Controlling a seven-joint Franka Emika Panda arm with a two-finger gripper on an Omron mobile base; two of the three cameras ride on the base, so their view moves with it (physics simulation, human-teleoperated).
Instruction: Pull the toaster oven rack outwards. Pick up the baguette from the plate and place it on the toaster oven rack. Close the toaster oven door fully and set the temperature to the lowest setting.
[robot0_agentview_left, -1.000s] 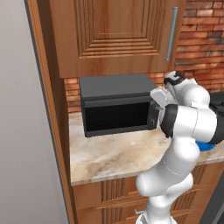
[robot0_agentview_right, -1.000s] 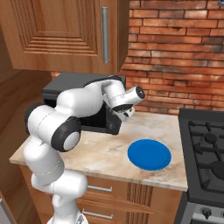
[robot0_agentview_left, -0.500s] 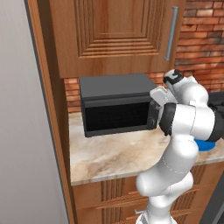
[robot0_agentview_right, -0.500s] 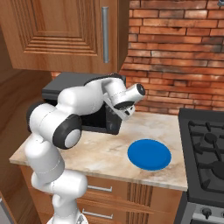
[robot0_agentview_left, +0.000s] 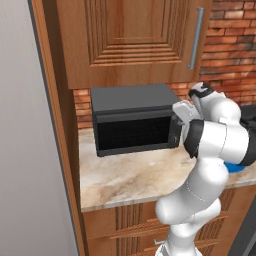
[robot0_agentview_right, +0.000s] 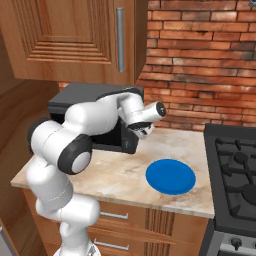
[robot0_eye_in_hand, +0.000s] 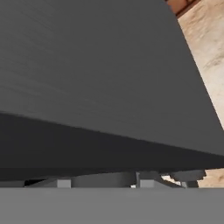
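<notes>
- Where the marble counter meets the brick wall, the toaster oven sits under a wooden wall cabinet, and every place below is given from that oven.
- Its toaster oven door stands upright across the front, its window dark.
- At the oven's front right corner, where the control strip lies, the gripper is pressed close against the oven; in the left base view the hand covers that corner.
- Seen from the hand camera, the oven's dark grey body looms very near, with a strip of counter off to its right.
- I cannot tell how far apart the fingers stand, nor whether they clamp anything, since the hand itself hides them.
- Right of the oven and forward of it, the blue plate lies flat on the counter with nothing on it.
- Farther right, beyond the plate, a black gas stove joins the counter's end.
- Below the counter run wooden drawers.
</notes>
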